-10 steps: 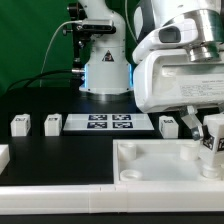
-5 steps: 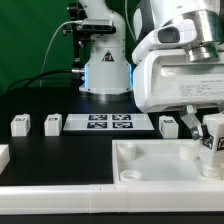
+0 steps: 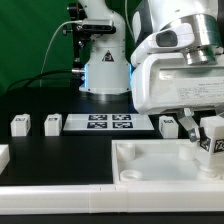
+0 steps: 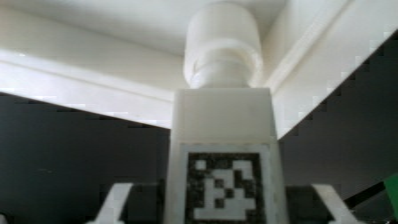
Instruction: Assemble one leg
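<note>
The leg [image 3: 212,138] is pinched upright in the pincer [image 3: 207,143], just above the tray's [image 3: 150,162] near right corner. Against half a second ago it is shifted slightly toward the exterior view's left, so it is probably being lined up and is not yet seated. Behind the pincer lie the marker board [image 3: 109,122] and spare blocks [image 3: 52,123]. The nearest block [image 3: 168,125], just beside the pincer, could be knocked.

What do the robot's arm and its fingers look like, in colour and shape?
The arm has smooth, rounded white shells with a dark grey band. Its fingers look light grey. Its white base bears a black triangle sticker.
</note>
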Controlling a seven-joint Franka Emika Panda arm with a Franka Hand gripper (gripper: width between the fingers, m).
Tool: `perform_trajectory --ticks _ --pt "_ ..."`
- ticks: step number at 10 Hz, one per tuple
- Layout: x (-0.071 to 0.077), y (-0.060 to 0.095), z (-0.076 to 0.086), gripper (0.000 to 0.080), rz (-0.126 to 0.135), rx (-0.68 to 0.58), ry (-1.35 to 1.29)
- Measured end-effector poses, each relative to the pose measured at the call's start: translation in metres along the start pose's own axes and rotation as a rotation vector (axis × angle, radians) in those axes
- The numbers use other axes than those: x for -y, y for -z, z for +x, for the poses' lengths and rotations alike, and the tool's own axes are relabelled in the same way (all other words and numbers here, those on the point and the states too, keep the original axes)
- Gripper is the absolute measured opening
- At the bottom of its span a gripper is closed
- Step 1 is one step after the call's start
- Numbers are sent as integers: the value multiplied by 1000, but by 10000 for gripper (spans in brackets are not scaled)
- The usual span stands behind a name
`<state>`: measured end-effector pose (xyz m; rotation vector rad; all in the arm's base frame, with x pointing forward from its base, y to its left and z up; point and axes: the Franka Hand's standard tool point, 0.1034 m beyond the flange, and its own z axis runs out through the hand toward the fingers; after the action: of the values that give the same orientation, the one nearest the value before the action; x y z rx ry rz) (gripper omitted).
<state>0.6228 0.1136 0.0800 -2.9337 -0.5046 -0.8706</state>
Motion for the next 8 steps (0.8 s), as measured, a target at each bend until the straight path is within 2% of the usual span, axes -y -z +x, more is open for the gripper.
perform_trajectory --ticks 2,5,8 --pt "2 -5 -7 294 1 2 -1" --pt "1 -8 -6 294 -9 -40 -3" --pt "1 -8 -6 294 -7 -33 -2"
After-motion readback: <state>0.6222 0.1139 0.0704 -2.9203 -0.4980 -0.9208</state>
